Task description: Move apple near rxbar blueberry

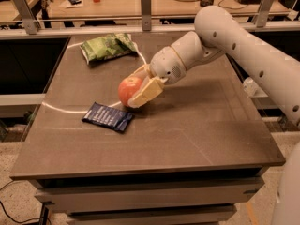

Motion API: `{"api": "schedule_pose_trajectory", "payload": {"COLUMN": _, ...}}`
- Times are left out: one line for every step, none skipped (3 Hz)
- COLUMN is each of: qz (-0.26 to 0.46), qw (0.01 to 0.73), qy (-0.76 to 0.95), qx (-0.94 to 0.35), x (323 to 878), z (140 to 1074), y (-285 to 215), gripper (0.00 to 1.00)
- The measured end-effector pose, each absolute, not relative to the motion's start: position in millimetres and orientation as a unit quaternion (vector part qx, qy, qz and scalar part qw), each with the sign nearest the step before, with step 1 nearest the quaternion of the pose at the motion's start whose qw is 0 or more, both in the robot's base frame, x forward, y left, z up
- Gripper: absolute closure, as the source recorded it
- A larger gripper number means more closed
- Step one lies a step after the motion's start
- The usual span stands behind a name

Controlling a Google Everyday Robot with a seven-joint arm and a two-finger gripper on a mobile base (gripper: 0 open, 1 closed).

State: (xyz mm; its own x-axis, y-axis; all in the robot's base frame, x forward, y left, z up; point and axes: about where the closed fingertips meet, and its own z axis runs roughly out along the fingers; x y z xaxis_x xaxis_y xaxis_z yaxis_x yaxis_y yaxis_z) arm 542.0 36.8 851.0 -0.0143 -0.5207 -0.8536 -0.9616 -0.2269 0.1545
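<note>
Jaws pinch the apple (125, 89). The gripper (136, 88) sits just left of the frame's centre, with one flat tan finger (147, 91) laid across the apple's right side and the other showing behind its top. The apple is round and smooth, red-orange with a paler patch near the top. Whether it rests on the table (201, 125) or hangs just over it cannot be told.

Just to its lower left lies the bar (108, 116), a flat dark-blue rectangle with faint pale print, set at a slant. It is close to the apple with a thin strip of table between.

Broad bare tabletop, matte grey-brown, spreads right of the gripper and down to the straight front edge. Some room also lies between the bar and the left edge. A crinkled green bag (107, 46) sits in the upper left near the far edge, well apart from the apple. The arm (243, 46), white, rounded and dotted with small holes, reaches in from the right.
</note>
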Motion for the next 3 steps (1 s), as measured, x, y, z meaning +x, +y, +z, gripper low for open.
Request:
{"api": "schedule_pose_trajectory", "payload": {"qz": 0.454, "qw": 0.247, "qy": 0.549, "qx": -0.657, "x": 523, "z": 852, "y": 49, "gripper": 1.0}}
{"api": "schedule_pose_trajectory", "payload": {"qz": 0.469, "qw": 0.229, "qy": 0.545, "qx": -0.656, "x": 515, "z": 839, "y": 55, "gripper": 1.0}}
{"api": "schedule_pose_trajectory", "payload": {"qz": 0.469, "qw": 0.229, "qy": 0.544, "qx": -0.656, "x": 515, "z": 838, "y": 57, "gripper": 0.83}}
